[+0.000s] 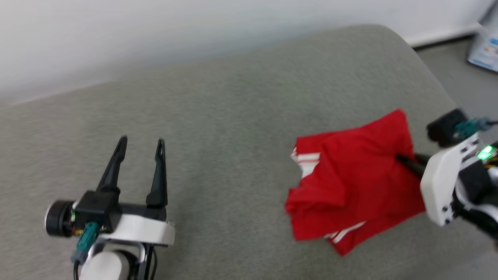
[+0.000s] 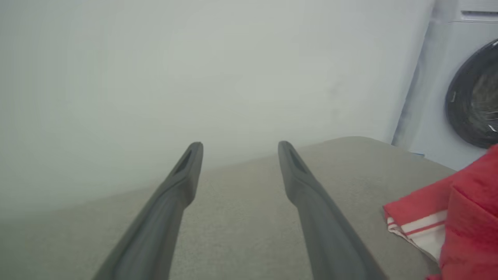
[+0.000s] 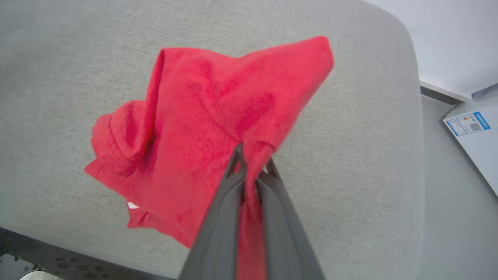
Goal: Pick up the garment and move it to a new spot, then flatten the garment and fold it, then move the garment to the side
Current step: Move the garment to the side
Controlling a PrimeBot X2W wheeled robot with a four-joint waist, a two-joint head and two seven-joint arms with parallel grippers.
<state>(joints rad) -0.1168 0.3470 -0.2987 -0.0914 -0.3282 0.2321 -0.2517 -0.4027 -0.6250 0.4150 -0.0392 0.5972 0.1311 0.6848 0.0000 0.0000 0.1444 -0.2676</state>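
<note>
A: left gripper (image 1: pixel 142 140) was wide open and empty over bare pad (image 1: pixel 233 109), likely free for flattening.
B: jersey (image 1: pixel 350 179) lay crumpled at the pad's right side. right gripper (image 1: pixel 402 158) was clamped on a fold at its right edge, close to the pad's rim. Open room lay leftward.

**Black fingers, white shells, teal plugs**

At the lower left of the head view, the left claw (image 1: pixel 142 140) has two long black fingers (image 1: pixel 113 167) that taper to slotted tips. They are set in a black block on a curved white bracket (image 1: pixel 140 231). A black cylinder (image 1: pixel 58 223) with a silvery rim sits at its side, and a teal plug (image 1: pixel 87 237) with a cable is below. At the right edge, the right claw (image 1: pixel 400 157) joins a white shell (image 1: pixel 441 186) dotted with dark screws. It has a second teal plug and a green light (image 1: pixel 484 153). In the wrist views the fingers look matte dark grey.
</note>
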